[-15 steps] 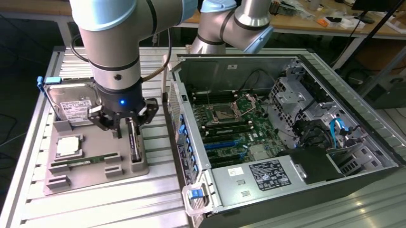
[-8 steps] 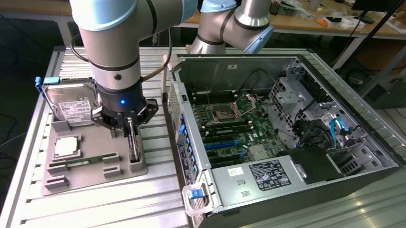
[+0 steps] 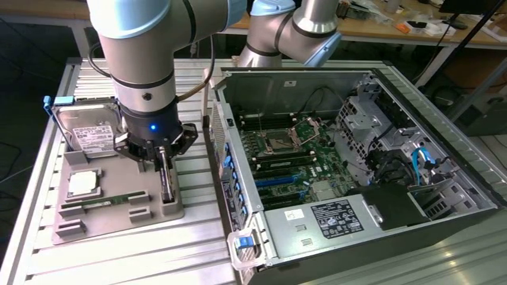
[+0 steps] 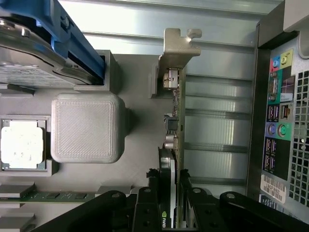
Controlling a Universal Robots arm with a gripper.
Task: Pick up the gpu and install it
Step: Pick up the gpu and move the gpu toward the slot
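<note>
The gpu (image 3: 165, 184) is a thin dark card standing on edge in a slot of the grey holder tray (image 3: 119, 225), on the exterior view's left. My gripper (image 3: 161, 159) is lowered straight over it. In the wrist view the gpu (image 4: 173, 121) is seen edge-on, its silver bracket (image 4: 176, 46) at the far end. My gripper (image 4: 169, 189) straddles the card, and its black fingers (image 4: 152, 193) press against both faces, shut on it. The card still sits in its slot in the tray.
The tray also holds a hard drive in a blue frame (image 3: 83, 132), a CPU (image 3: 83, 184) and a green RAM stick (image 3: 103, 203). The open computer case (image 3: 412, 89) with its motherboard (image 3: 285, 160) lies on the exterior view's right, and its rear port panel (image 4: 282, 121) is close beside the card.
</note>
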